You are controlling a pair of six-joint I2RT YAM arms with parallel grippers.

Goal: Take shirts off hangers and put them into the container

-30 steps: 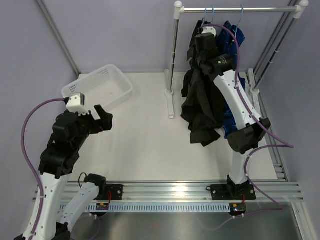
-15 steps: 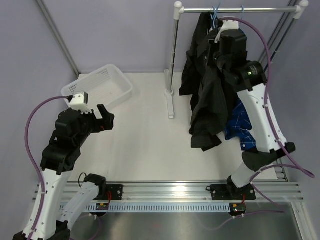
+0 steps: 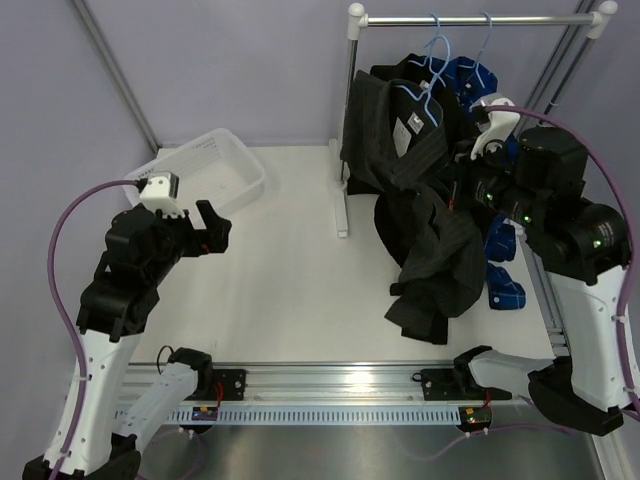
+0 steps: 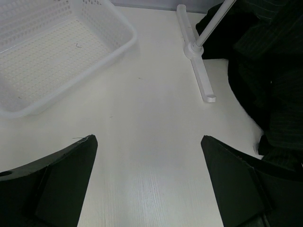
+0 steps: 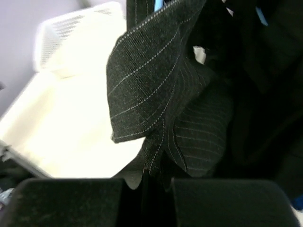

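Note:
A charcoal pinstriped shirt point(image 3: 425, 215) is on a light-blue hanger point(image 3: 436, 45) that is off the rail, its body dragged forward and spread out over the table. My right gripper point(image 3: 463, 183) is shut on a fold of that shirt point(image 5: 156, 109); the cloth runs down between my closed fingers point(image 5: 71, 203). A blue shirt point(image 3: 468, 75) hangs on a second hanger point(image 3: 486, 40) behind, its lower part point(image 3: 503, 285) showing by my right arm. The white container point(image 3: 205, 172) stands at the back left, with nothing in it point(image 4: 129, 38). My left gripper point(image 3: 213, 228) hovers open beside it, over bare table point(image 4: 148, 138).
The silver rack's post point(image 3: 349, 90) and white foot point(image 4: 201, 78) stand between the container and the shirts. The rack's right poles point(image 3: 560, 70) slant down by my right arm. A metal rail point(image 3: 340, 380) runs along the near table edge.
My right gripper has closed on the pinstriped shirt and swung away from the rail, down and to the right, pulling the shirt out with it. The left arm has shifted slightly.

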